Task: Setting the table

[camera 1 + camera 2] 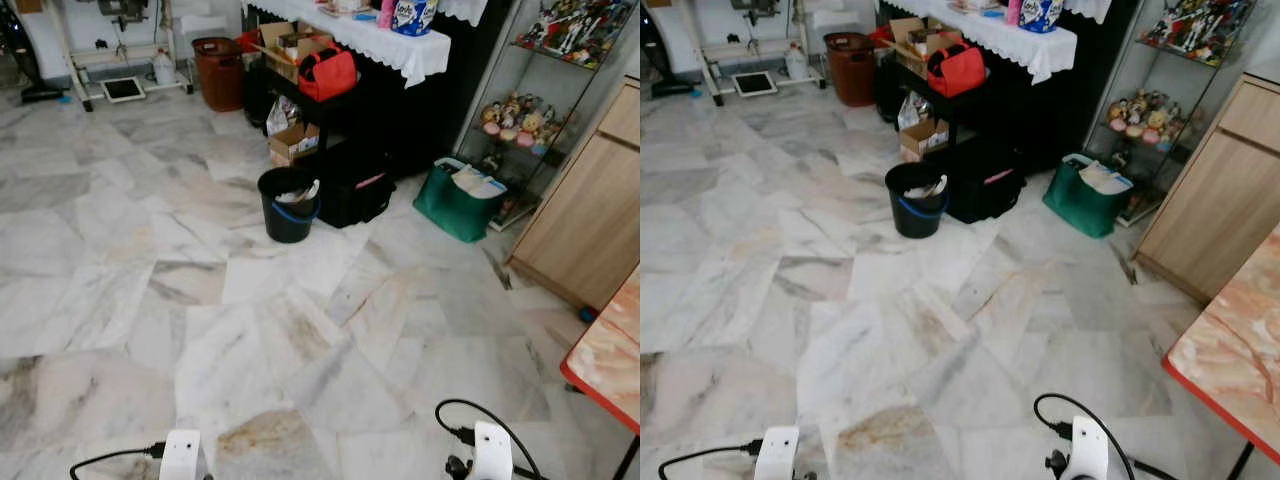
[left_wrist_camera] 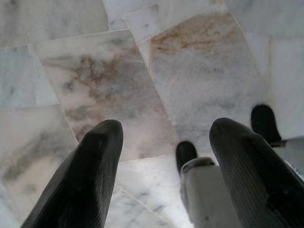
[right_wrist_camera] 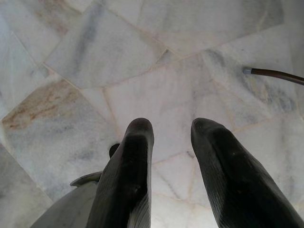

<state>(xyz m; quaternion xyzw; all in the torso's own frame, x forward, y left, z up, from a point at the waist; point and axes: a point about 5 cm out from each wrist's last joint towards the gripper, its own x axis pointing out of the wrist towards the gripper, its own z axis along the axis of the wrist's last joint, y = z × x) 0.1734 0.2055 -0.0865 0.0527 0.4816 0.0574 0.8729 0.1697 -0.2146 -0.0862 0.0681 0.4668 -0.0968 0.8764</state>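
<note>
I stood on the pale marble floor (image 1: 200, 300), the red-edged, marble-patterned worktop (image 1: 1230, 350) just to my right. My left tool (image 2: 164, 156) and right tool (image 3: 173, 156) hung spread and empty, since nothing needed carrying yet.

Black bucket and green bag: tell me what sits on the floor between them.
In the left eye view, a black case with a pink stripe sits between the black bucket and the green bag, close beside the bucket; bare marble floor follows.
</note>
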